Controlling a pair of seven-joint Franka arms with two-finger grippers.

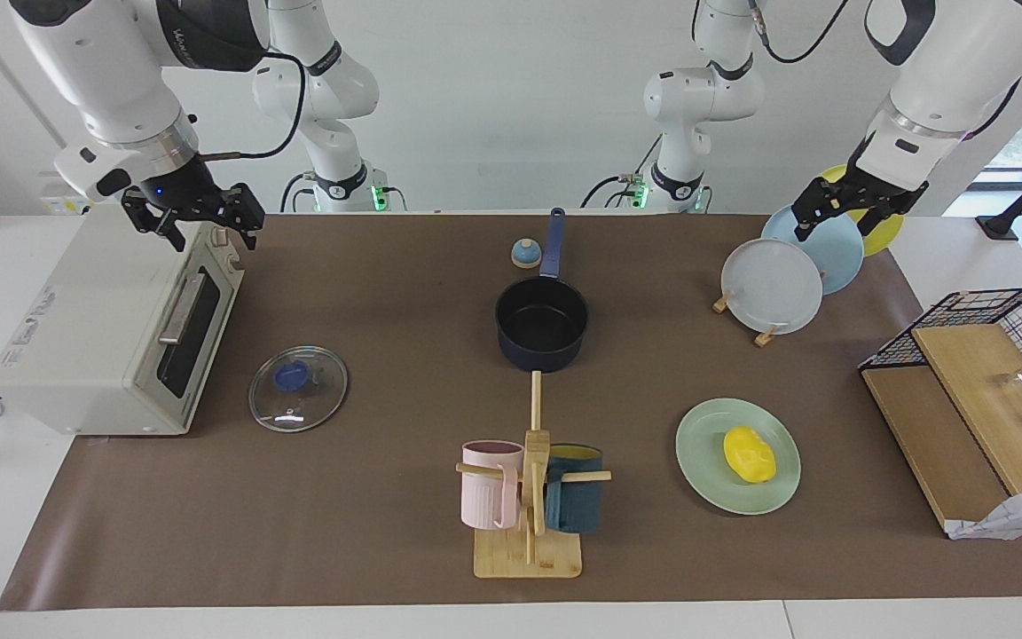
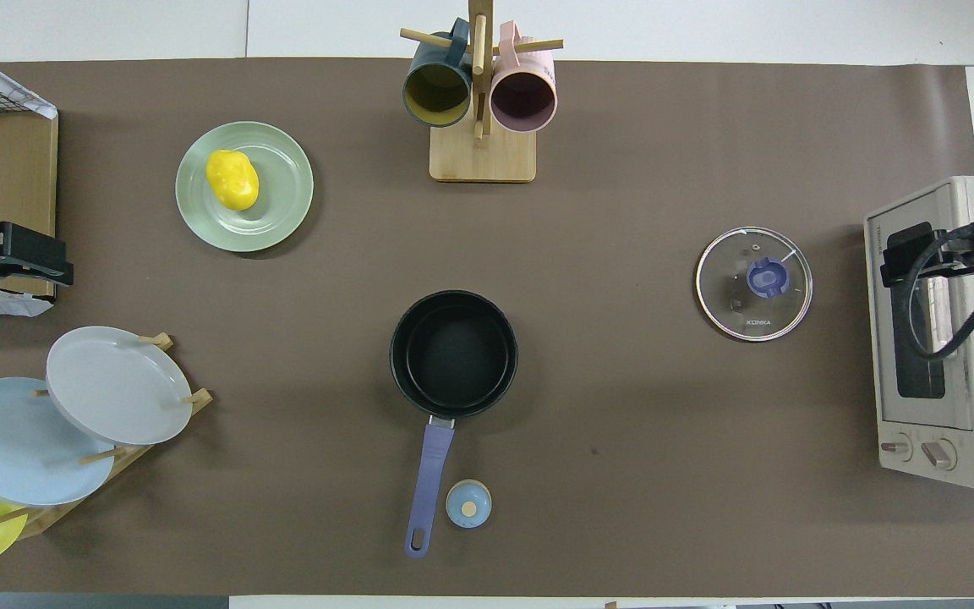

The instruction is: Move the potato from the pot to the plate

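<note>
The yellow potato (image 1: pixel 749 453) (image 2: pixel 232 178) lies on the pale mint green plate (image 1: pixel 703 461) (image 2: pixel 286 196), toward the left arm's end of the table. The navy pot (image 1: pixel 542 321) (image 2: pixel 453 353) stands mid-table, empty, with its blue handle (image 2: pixel 429 484) pointing toward the robots. My left gripper (image 1: pixel 841 222) (image 2: pixel 9 258) is open and empty, up in the air near the plate rack. My right gripper (image 1: pixel 209 232) (image 2: pixel 927 254) is open and empty, raised over the toaster oven.
A glass lid (image 1: pixel 298 388) lies beside the toaster oven (image 1: pixel 112 328). A mug tree (image 1: pixel 529 497) holds a pink and a dark blue mug. A rack (image 1: pixel 773 286) holds grey-white, light blue and yellow plates. A wire basket with wooden boards (image 1: pixel 990 373) stands at the left arm's end. A small blue knob (image 1: pixel 524 254) sits by the pot handle.
</note>
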